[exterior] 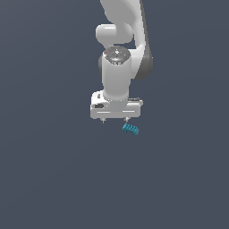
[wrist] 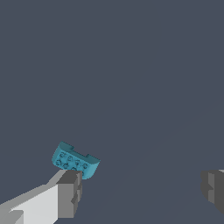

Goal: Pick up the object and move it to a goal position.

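Dark grey table lies bare around the teal block [wrist: 74, 160], just beyond one fingertip of the empty, wide-spread pincer [wrist: 142, 189]; small, rigid, probably light; best pinched across its narrow sides.

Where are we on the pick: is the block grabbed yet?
Not yet. Done: the white claw has been brought close to the small teal-blue studded block. In hand: nothing; the wrist view shows the jaws wide apart, with the block beside one grey fingertip, not between them. Left: centring over it, closing, lifting and carrying it to the goal, which isn't visible.
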`<state>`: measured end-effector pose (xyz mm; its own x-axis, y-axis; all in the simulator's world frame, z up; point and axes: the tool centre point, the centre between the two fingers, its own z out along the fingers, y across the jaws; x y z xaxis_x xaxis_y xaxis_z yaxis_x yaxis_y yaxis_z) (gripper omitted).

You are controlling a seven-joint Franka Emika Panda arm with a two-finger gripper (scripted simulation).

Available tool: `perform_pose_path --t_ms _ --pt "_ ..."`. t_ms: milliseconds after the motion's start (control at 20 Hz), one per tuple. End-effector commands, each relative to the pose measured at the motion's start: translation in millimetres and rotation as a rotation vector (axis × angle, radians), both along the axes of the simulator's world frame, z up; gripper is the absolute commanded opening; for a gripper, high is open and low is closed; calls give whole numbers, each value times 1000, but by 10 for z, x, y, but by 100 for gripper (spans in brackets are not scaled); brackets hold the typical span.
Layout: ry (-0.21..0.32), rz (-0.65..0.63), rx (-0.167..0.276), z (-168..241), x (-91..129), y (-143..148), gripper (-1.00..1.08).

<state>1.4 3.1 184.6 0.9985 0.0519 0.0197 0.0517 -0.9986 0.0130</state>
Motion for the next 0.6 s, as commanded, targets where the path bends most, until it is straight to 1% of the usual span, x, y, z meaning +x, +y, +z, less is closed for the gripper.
perform_pose_path --t_ms 0,150,400,550 --pt "0 0 0 0 0 0 100" --pt "8 7 2 -23 -17 12 100" --pt "39 36 9 -116 -85 63 100" --pt "42 39 10 -124 -91 68 100"
